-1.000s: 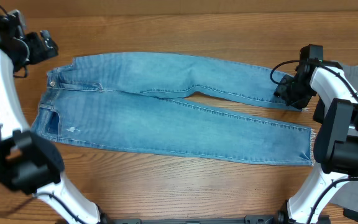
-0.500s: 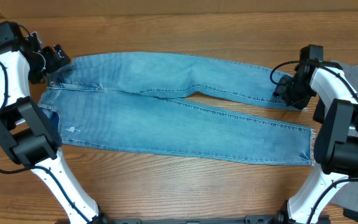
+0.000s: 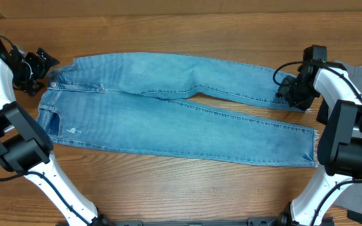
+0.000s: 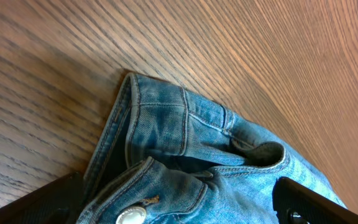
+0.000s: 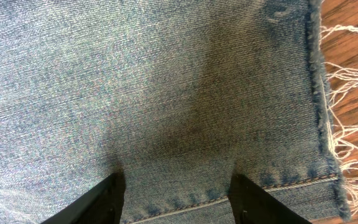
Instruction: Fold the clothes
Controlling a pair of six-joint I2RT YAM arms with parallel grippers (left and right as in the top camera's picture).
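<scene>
The jeans (image 3: 168, 107) lie flat across the wooden worktop (image 3: 168, 188), waist to the left and both long legs running right, the lower leg ending in a frayed whitish hem (image 3: 313, 150). The left jaws stand wide apart and hold nothing, hovering just beside the waistband corner (image 4: 160, 118) near its metal button (image 4: 131, 216). The right jaws are partly apart, set down over the upper leg close to its frayed edge (image 5: 337, 124), with the denim flat between them and not pinched.

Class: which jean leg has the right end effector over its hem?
The far leg, at the overhead view's top; the near leg lies untouched.
</scene>
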